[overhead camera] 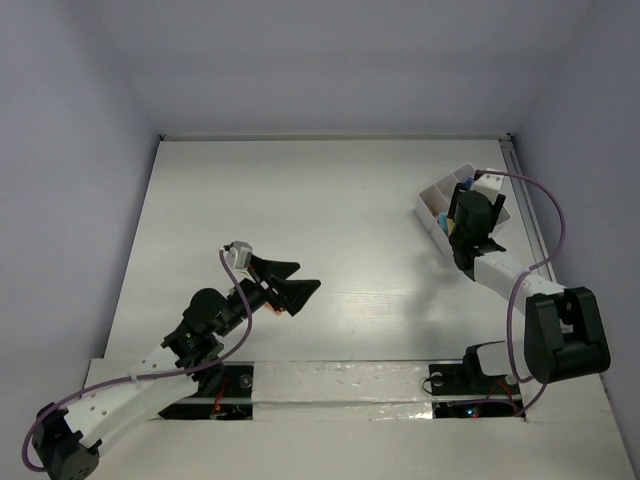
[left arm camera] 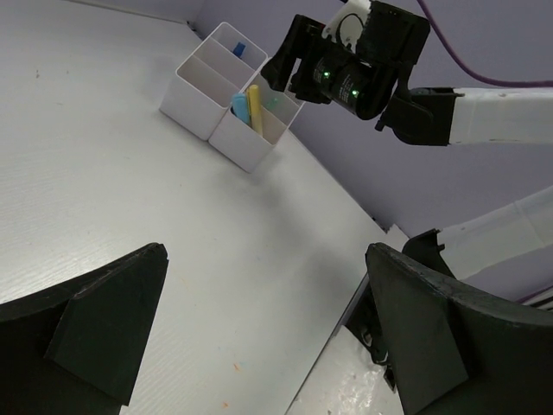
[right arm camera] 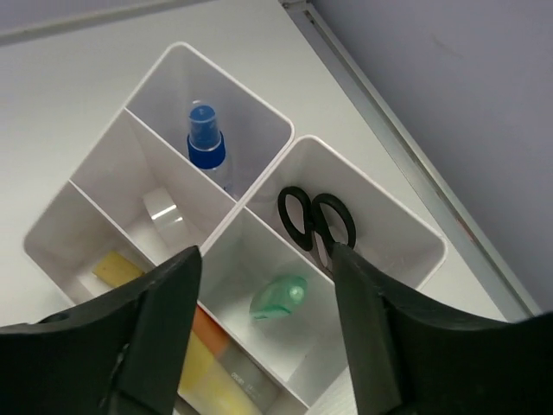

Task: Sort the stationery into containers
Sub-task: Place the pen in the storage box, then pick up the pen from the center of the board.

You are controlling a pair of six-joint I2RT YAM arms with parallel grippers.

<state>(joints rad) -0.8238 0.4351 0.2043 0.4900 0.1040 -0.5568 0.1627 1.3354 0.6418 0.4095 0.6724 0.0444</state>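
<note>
The white divided tray (overhead camera: 432, 192) stands at the far right of the table. In the right wrist view its wall (right arm camera: 251, 121) encloses a blue-capped bottle (right arm camera: 207, 147), a clear tape ring (right arm camera: 164, 207), black scissors (right arm camera: 315, 220), a green piece (right arm camera: 278, 298) and yellow and orange pieces (right arm camera: 207, 354). My right gripper (right arm camera: 263, 272) is open and empty, right above the green piece's compartment; it also shows in the top view (overhead camera: 462, 228). My left gripper (overhead camera: 287, 285) is open and empty above bare table at centre left, and its own view (left arm camera: 266, 255) shows nothing between the fingers. The tray (left arm camera: 194, 99) shows there too, far off.
A metal rail (overhead camera: 518, 190) runs along the table's right edge, close beside the tray. Purple walls enclose the back and sides. A white taped strip (overhead camera: 340, 385) lies along the near edge between the arm bases. Small orange marks (left arm camera: 235, 367) dot the table.
</note>
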